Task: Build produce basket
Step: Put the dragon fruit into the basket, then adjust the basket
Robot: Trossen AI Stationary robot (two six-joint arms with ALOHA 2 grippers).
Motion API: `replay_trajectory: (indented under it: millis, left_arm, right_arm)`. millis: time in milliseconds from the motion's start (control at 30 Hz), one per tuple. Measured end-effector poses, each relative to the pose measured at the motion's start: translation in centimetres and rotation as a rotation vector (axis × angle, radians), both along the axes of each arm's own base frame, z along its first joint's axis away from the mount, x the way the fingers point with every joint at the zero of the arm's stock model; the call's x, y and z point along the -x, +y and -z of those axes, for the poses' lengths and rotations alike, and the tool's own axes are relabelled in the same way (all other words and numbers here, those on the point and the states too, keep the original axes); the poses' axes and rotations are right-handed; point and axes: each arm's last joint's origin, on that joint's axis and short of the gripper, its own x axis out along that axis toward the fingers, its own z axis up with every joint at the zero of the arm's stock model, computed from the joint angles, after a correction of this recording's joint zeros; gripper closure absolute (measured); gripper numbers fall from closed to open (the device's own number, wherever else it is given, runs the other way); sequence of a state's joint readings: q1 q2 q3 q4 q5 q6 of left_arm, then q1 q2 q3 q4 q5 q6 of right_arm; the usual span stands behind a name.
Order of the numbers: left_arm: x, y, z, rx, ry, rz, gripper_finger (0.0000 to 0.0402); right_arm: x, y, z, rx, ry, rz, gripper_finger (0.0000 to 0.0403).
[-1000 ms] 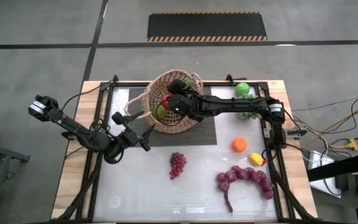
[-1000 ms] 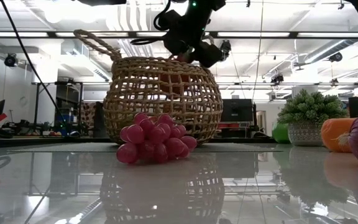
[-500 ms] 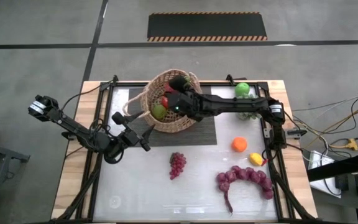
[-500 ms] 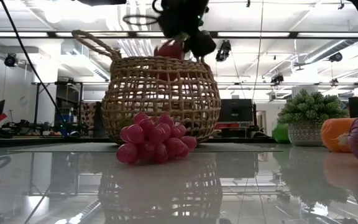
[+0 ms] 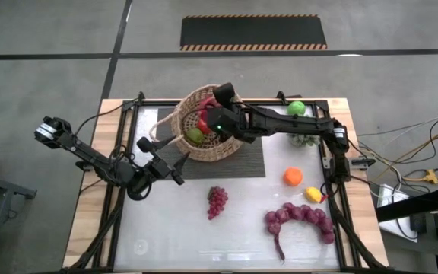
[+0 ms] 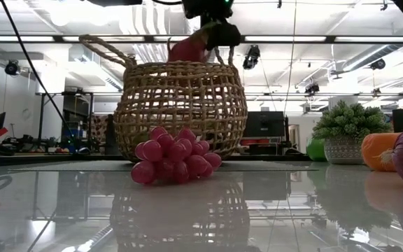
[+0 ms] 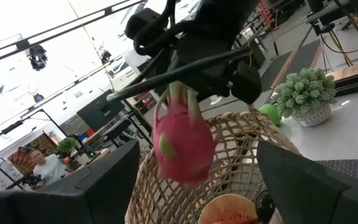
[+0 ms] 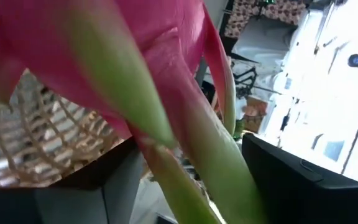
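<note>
The tan woven basket [image 5: 217, 149] stands on a dark mat at the table's far middle. A green apple [image 5: 195, 135] and a reddish fruit [image 7: 227, 210] lie in it. My right gripper [image 7: 185, 81] reaches in from the table's right and is shut on a pink dragon fruit [image 7: 182, 143], which hangs just above the basket's opening [image 6: 187, 50]. My left gripper [image 5: 179, 173] waits open just left of the basket, on its near side, pointing at it and holding nothing. My right gripper pinches the dragon fruit's green-tipped leafy end [image 7: 180, 98] between its two fingers, coming from the table's right and slanting down. The fruit's round body hangs below the fingers, clear of the basket's rim.
On the glossy white table lie a small grape bunch [image 5: 217, 201], a long string of red onions, an orange [image 5: 293, 176] and a lemon [image 5: 312, 194]. A green apple [image 5: 296, 109] and a potted leafy clump [image 6: 348, 129] stand at the far right.
My right gripper has risen from inside the basket with the dragon fruit and has rolled its wrist. The fruit now hangs above the rim. The basket has shifted slightly toward the table's left.
</note>
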State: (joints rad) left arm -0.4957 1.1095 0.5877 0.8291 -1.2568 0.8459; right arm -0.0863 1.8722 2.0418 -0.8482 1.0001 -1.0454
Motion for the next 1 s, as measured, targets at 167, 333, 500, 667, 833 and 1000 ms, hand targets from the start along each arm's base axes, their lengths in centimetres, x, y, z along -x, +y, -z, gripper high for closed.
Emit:
replay_trajectory:
  millis: [167, 333, 500, 667, 833, 1000]
  left_arm:
    - [0.0, 0.0, 0.0, 0.0, 0.001, 0.0, 0.0097]
    - [0.0, 0.0, 0.0, 0.0, 0.001, 0.0, 0.0097]
    - [0.0, 0.0, 0.0, 0.0, 0.001, 0.0, 0.0097]
    - [0.0, 0.0, 0.1, -0.005, 0.006, -0.001, 0.0097]
    - [0.0, 0.0, 0.1, -0.004, 0.005, -0.001, 0.0097]
    - [0.0, 0.0, 0.1, -0.005, 0.007, -0.001, 0.0097]
  right_arm:
    - [0.1, 0.1, 0.2, -0.023, -0.023, 0.015, 0.0131]
    - [0.1, 0.8, 0.3, -0.096, -0.095, 0.007, 0.013]
    - [0.1, 1.0, 0.2, -0.24, -0.159, -0.069, 0.0138]
    - [0.1, 1.1, 0.1, -0.313, -0.203, -0.09, 0.0149]
    - [0.1, 1.0, 0.0, -0.354, -0.245, -0.079, 0.0162]
    - [0.7, 1.1, -0.9, -0.375, -0.304, -0.065, 0.0177]
